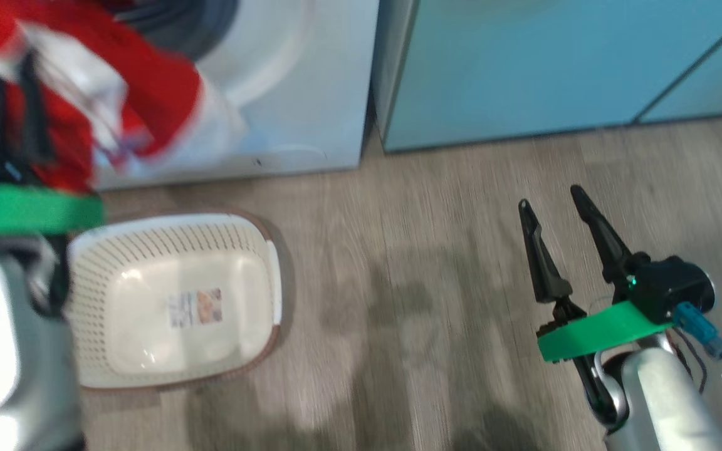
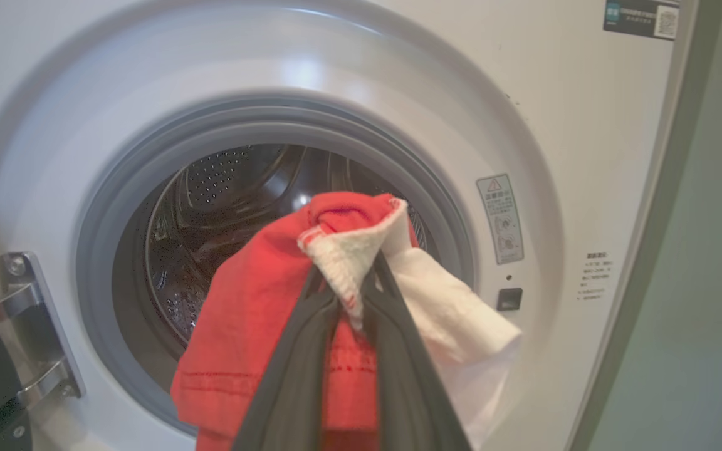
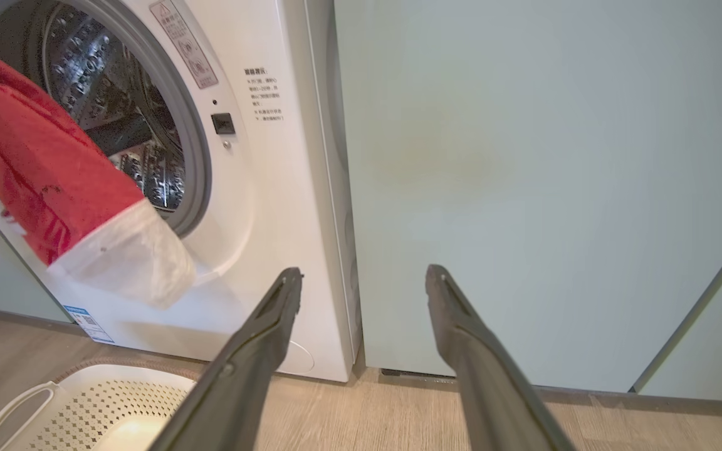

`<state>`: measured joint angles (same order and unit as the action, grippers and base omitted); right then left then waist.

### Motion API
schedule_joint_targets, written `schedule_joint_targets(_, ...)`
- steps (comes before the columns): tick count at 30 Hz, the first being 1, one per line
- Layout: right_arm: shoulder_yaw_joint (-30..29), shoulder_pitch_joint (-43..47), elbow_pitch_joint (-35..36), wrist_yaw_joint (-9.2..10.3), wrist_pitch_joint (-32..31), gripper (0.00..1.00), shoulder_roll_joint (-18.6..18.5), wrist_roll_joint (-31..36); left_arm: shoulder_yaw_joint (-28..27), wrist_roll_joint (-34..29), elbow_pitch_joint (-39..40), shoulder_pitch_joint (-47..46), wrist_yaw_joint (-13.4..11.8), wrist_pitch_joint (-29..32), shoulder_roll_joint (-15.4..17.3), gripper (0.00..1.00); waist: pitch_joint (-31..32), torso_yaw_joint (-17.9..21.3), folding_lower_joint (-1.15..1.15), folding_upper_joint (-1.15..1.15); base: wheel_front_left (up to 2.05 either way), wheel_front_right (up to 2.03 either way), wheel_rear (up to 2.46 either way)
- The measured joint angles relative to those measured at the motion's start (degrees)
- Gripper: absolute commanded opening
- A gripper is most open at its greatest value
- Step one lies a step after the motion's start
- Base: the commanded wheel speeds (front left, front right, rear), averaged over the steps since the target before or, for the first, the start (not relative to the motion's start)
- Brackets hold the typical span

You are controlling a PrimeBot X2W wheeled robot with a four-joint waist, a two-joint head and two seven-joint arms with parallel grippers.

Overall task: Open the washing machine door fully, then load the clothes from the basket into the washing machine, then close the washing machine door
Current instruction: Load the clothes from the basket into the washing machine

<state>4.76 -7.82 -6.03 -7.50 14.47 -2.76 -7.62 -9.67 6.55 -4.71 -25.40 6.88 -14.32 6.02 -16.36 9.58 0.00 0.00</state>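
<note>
Here, head view: L gripper (image 1: 13,81) pinched narrow on the clothes (image 1: 148,94), a red/white bundle hanging before the washing machine (image 1: 311,94). The basket (image 1: 116,250) below is bare but for its label. R gripper (image 1: 550,197) is wide, empty, well apart. L wrist view: the drum (image 2: 223,207) lies straight ahead of the fingertips, so the move is prob. fwd along the finger axis. R wrist view: R fingers face the cabinet (image 3: 524,188); L arm is nearer.
</note>
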Motion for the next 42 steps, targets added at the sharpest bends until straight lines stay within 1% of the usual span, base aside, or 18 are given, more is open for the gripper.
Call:
schedule_joint_targets(3,0.2,-1.2,0.3,0.00,0.0,1.00,0.0,0.0,-1.4,0.7,-2.3,-6.6,0.1,-0.1,2.1,0.00,-3.3,0.9,0.00,0.00,0.00,0.00,0.00)
schedule_joint_targets(6,0.6,-2.5,0.8,0.00,0.0,1.00,0.0,-0.7,-2.4,2.1,-7.0,-13.5,0.1,-0.1,4.1,0.00,-6.7,1.9,0.00,0.00,0.00,0.00,0.00)
schedule_joint_targets(12,1.5,-4.8,1.7,0.00,0.0,1.00,0.0,-1.7,-1.3,2.8,-17.7,-26.1,0.5,-0.1,9.8,0.00,-13.5,3.8,0.00,0.00,0.00,0.00,0.00)
schedule_joint_targets(17,2.0,-7.0,2.9,0.00,0.0,1.00,0.0,-2.7,4.4,4.4,-24.4,-38.5,0.5,0.9,16.0,0.00,-19.4,5.2,0.01,0.00,0.00,0.00,0.00)
schedule_joint_targets(20,3.3,-8.5,3.3,0.00,0.0,1.00,0.0,-3.7,7.4,6.8,-27.8,-46.1,0.5,2.3,18.5,0.00,-22.9,5.9,0.01,0.00,0.00,0.00,0.00)
schedule_joint_targets(22,4.3,-9.5,3.5,0.00,0.0,1.00,0.0,-4.3,10.3,7.0,-29.9,-50.2,0.5,3.2,20.3,0.00,-25.2,6.3,0.01,0.00,0.00,0.00,0.00)
schedule_joint_targets(26,7.0,-11.8,4.5,0.00,0.0,1.00,0.0,-5.8,13.5,7.2,-34.4,-56.3,0.5,3.7,22.5,0.00,-29.2,7.1,0.02,0.00,0.00,0.00,0.00)
schedule_joint_targets(27,7.0,-11.8,4.5,0.00,0.0,1.00,0.0,-5.8,13.5,7.2,-34.4,-56.3,0.5,3.7,22.5,0.00,-29.2,7.1,0.02,0.00,0.00,0.00,0.00)
schedule_joint_targets(32,9.3,-13.4,4.8,0.00,0.0,1.00,0.0,-7.1,16.0,7.2,-39.4,-62.6,0.6,3.7,25.5,0.00,-32.6,8.8,0.02,0.00,0.00,0.00,0.00)
schedule_joint_targets(34,10.0,-13.7,4.7,0.00,0.0,1.00,0.0,-7.2,16.0,6.9,-40.5,-65.8,0.5,2.4,26.5,0.00,-33.4,9.5,0.02,0.00,0.00,0.00,0.00)
schedule_joint_targets(38,11.1,-13.8,4.7,0.00,0.0,1.00,0.0,-7.7,14.2,6.9,-39.8,-72.4,-2.0,-0.2,27.0,0.00,-34.2,10.6,0.02,0.00,0.00,0.00,0.00)
schedule_joint_targets(42,11.2,-13.8,4.6,0.00,0.0,1.00,0.0,-7.7,14.4,5.4,-39.0,-73.3,-1.8,-0.5,26.9,0.00,-34.3,10.7,0.01,0.00,0.00,0.00,0.00)
